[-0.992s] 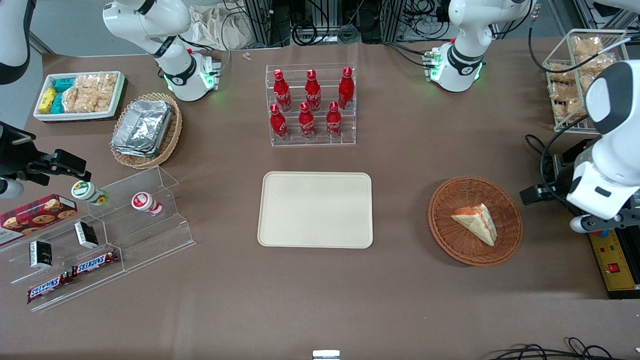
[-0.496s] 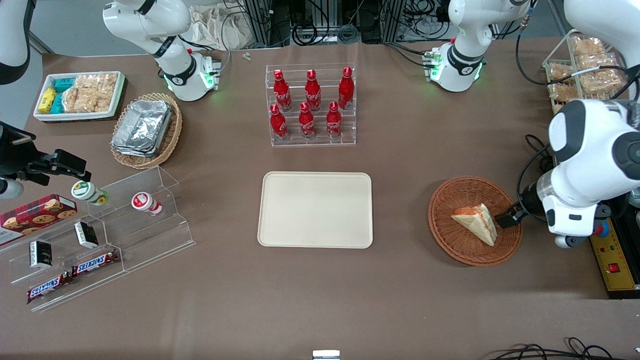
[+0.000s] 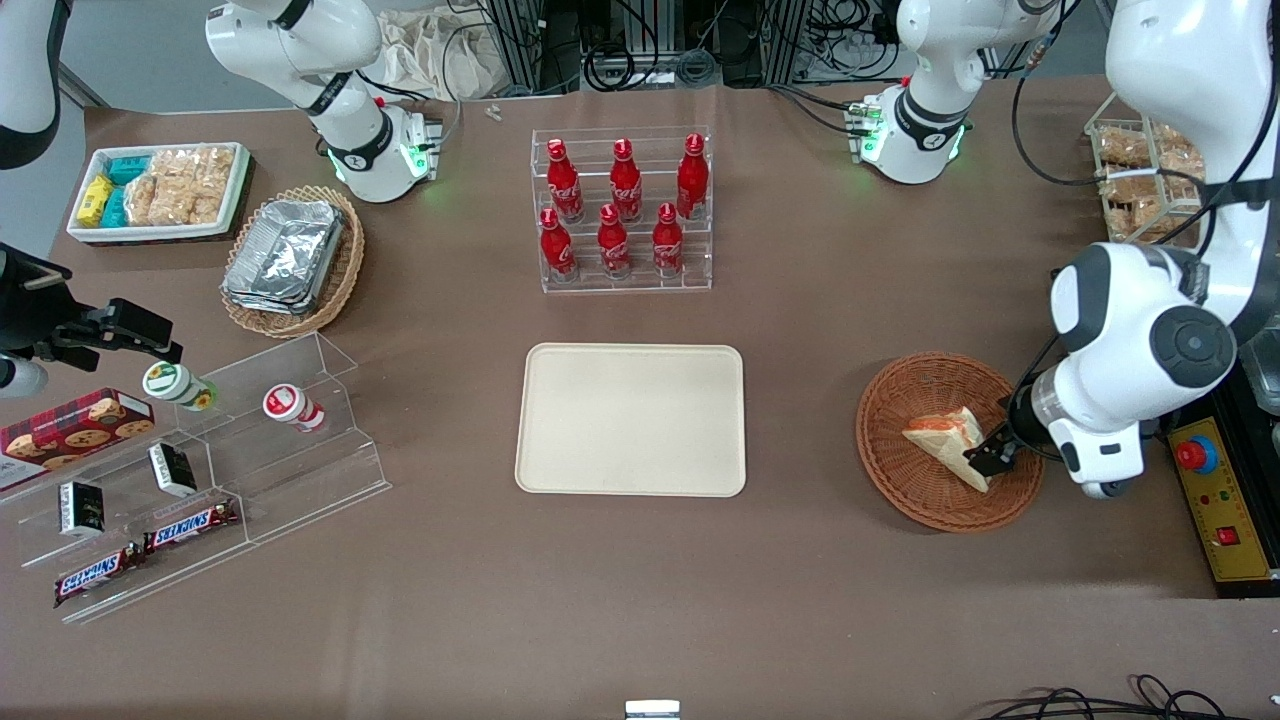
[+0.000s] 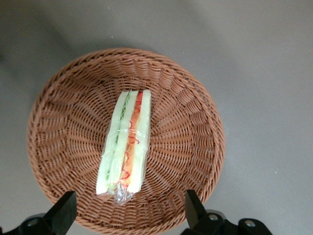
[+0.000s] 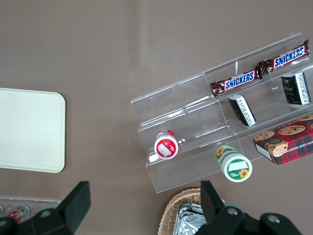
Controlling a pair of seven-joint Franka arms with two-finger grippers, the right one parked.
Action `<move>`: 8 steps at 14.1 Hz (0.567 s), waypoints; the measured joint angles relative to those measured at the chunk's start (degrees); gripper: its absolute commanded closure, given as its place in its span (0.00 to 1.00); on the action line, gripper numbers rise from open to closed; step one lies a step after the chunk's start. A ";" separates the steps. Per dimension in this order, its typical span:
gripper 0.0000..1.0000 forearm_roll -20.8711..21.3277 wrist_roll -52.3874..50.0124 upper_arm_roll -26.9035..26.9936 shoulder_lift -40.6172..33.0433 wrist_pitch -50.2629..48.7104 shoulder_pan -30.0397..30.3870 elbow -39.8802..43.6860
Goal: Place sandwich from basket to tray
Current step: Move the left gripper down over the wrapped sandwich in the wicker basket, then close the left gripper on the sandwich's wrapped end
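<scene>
Here the gripper (image 4: pixel 126 218) hangs above the basket (image 3: pixel 905 490), fingers (image 4: pixel 62 214) spread wide astride the sandwich (image 4: pixel 124 146) lying inside. A good grasp likely means descending straight and closing gently across the bread faces.

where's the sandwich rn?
The clear-wrapped triangular white-bread sandwich lies in the round reddish-brown wicker basket, toward the working arm's end of the table. The left tool hovers open above it.

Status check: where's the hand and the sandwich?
Hand open, above the reddish-brown wicker basket. Wrapped triangular sandwich lies in it, ungripped. Beige tray bare.
</scene>
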 measured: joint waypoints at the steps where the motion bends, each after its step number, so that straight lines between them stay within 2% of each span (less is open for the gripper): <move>1: 0.00 0.00 -0.25 0.00 0.89 0.36 0.00 -0.04; 8: 0.00 0.80 -0.54 0.19 2.00 3.81 0.08 -4.39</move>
